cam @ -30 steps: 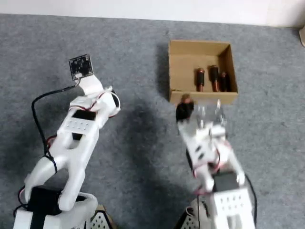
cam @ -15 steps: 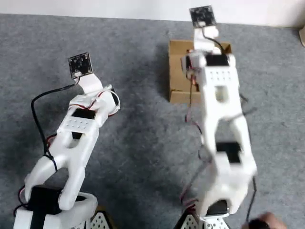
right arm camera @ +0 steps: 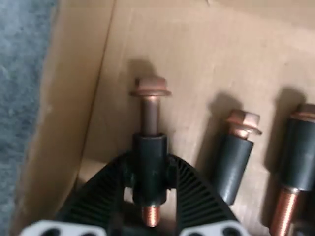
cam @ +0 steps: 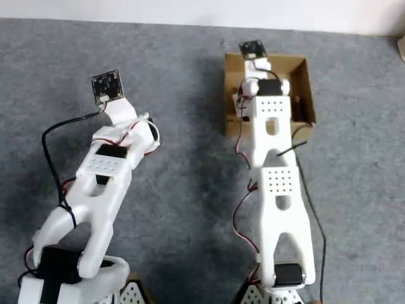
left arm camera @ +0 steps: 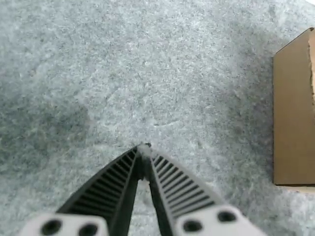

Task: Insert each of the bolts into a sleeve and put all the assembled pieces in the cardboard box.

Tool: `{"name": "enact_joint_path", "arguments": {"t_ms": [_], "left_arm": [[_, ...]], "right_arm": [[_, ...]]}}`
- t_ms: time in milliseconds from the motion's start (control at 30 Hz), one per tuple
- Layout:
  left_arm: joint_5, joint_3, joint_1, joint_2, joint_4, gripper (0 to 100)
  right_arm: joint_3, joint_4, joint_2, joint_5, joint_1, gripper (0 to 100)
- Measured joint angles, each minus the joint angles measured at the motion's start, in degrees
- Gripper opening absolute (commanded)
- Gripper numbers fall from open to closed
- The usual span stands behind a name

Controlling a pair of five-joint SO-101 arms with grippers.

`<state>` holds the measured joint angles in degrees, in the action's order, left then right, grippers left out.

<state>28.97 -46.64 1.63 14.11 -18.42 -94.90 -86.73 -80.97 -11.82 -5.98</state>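
I have the right arm stretched over the box, with the right gripper inside it, clamped on either side of a sleeved bolt just beside one box wall. Three more sleeved bolts lie on the box floor, beyond that one from the wall. My left gripper sits closed over the carpet, left of the box and apart from it.
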Motion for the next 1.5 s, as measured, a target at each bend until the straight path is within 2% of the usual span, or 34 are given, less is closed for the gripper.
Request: {"name": "enact_joint_path", "arguments": {"t_ms": [100, 267, 533, 900, 1033, 1233, 1400, 1500], "left_arm": [[0.0, 0.0, 0.0, 0.0, 0.0, 1], [0.0, 0.0, 0.0, -0.2, 0.0, 1], [0.0, 0.0, 0.0, -0.2, 0.0, 1], [0.1, 0.0, 0.0, 1.9, -1.4, 1], [-0.2, -1.7, 0.0, 12.0, -6.9, 1], [-5.9, -7.6, 1.4, 32.7, -15.5, 1], [-14.6, -11.3, 1.6, 51.9, -26.7, 1], [-21.5, -15.5, 1.8, 62.9, -35.0, 1]], "right_arm": [[-1.4, -0.5, -0.8, 0.0, 0.0, 4.1], [-1.7, -1.8, -0.8, 0.0, -0.4, 20.8], [-1.3, -4.2, 3.9, 0.0, 0.3, 21.0], [-1.3, -12.7, 24.8, 0.0, 0.1, 21.0], [-1.3, -13.2, 30.9, 0.4, 0.1, 21.0], [-1.3, -13.3, 45.3, 5.2, 0.1, 21.0], [-0.8, -13.4, 61.4, 6.0, 0.1, 21.0], [6.8, -13.4, 73.7, 6.0, 0.0, 21.0]]}}
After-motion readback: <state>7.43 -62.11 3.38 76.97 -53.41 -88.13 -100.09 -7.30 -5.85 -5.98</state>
